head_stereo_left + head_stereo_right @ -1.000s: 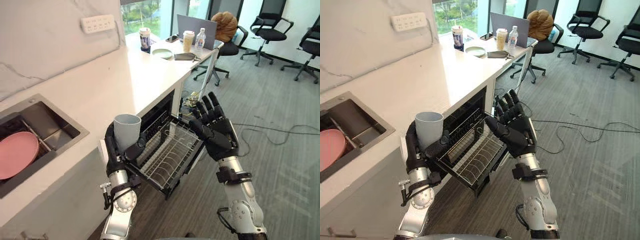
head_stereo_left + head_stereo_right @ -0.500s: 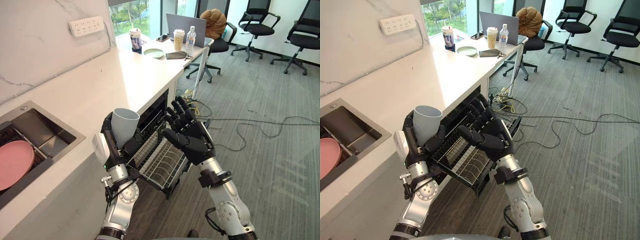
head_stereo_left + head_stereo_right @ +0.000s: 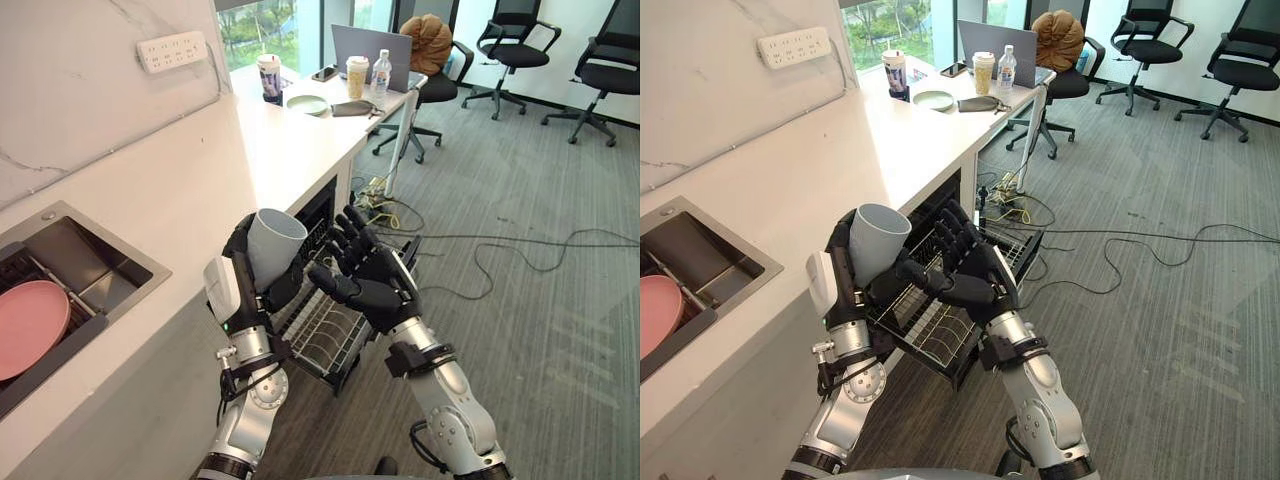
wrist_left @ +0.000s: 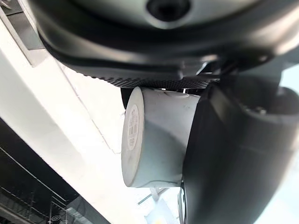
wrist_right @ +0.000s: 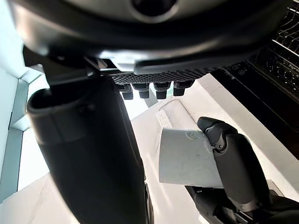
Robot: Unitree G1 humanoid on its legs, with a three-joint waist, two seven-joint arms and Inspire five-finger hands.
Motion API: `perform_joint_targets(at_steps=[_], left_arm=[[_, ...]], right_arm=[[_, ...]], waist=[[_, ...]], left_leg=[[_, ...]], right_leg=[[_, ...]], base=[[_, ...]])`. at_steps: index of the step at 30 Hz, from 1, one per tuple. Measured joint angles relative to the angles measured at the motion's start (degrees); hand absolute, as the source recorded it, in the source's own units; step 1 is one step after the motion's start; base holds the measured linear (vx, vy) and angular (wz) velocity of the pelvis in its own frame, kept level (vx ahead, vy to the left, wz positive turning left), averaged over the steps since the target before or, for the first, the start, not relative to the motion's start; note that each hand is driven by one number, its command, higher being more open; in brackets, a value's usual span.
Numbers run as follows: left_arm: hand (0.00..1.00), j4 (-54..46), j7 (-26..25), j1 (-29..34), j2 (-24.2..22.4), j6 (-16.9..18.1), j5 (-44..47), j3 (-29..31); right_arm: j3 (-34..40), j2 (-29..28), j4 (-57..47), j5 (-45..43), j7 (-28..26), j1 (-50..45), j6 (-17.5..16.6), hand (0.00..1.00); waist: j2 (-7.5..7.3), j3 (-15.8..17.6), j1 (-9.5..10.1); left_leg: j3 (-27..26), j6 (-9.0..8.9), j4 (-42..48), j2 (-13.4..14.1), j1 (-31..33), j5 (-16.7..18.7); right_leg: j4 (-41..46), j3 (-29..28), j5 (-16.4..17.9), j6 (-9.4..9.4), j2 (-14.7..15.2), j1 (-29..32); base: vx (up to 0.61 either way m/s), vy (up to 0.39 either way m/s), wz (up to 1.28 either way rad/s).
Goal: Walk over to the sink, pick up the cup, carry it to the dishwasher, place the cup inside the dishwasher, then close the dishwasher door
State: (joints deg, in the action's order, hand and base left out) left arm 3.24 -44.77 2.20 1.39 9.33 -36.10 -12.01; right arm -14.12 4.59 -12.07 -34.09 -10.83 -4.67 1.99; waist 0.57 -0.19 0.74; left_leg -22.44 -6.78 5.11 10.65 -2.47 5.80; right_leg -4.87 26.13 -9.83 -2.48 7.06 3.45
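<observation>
Left hand (image 3: 243, 275) grips the cup (image 3: 275, 240), tilted, with the rack (image 3: 325, 335) just below it; right hand (image 3: 370, 285) hovers beside, fingers spread. Best lowered slowly, settled between wires before the fingers loosen.

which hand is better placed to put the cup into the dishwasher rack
Left. The left hand is curled round the grey cup by the pulled-out dishwasher rack; the right hand hovers open beside it.

The left forearm stood upright, its left hand (image 3: 240, 278) curled round a cup (image 3: 276, 240) that tilted to the right. The right hand (image 3: 378, 292) was raised just right of it, fingers straight and spread, palm facing the cup.
</observation>
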Motion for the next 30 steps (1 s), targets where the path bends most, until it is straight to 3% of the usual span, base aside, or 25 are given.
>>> perform_joint_targets(at_steps=[12,28,29,30], left_arm=[[0.00,-1.3,2.7,-0.4,1.0,2.2,-2.1,-2.5],[0.00,-1.6,5.3,-0.4,1.5,2.6,-2.1,-5.9],[0.00,-1.6,5.5,-0.4,1.6,2.7,-2.1,-6.0],[0.00,-1.6,5.7,-0.4,1.6,2.7,-2.1,-6.0]], right_arm=[[-2.5,2.0,0.6,0.0,0.9,2.4,1.3,1.00],[-2.5,2.2,1.7,-0.1,3.8,4.7,1.3,1.00],[-2.5,2.2,1.7,-0.1,4.0,4.7,1.3,0.00],[-2.5,2.2,1.7,-0.1,4.2,4.7,1.3,0.00]], waist=[[0.19,0.0,0.16],[0.53,-0.1,1.00],[0.53,-0.1,1.08],[0.53,-0.1,1.13]], left_leg=[[1.3,0.21,0.9,-0.1,1.5,0.0],[2.1,0.42,1.2,-0.3,2.4,-0.1],[2.2,0.44,1.2,-0.3,2.5,-0.2],[2.2,0.45,1.2,-0.3,2.5,-0.2]], right_leg=[[0.0,0.9,-0.2,0.05,0.3,0.4],[0.0,1.6,-0.3,0.01,0.6,0.6],[0.0,1.7,-0.3,0.00,0.7,0.6],[0.0,1.7,-0.3,0.00,0.7,0.6]], base=[[-0.01,0.048,0.04],[0.00,0.049,0.03],[0.00,0.050,0.05],[0.00,0.052,0.04]])
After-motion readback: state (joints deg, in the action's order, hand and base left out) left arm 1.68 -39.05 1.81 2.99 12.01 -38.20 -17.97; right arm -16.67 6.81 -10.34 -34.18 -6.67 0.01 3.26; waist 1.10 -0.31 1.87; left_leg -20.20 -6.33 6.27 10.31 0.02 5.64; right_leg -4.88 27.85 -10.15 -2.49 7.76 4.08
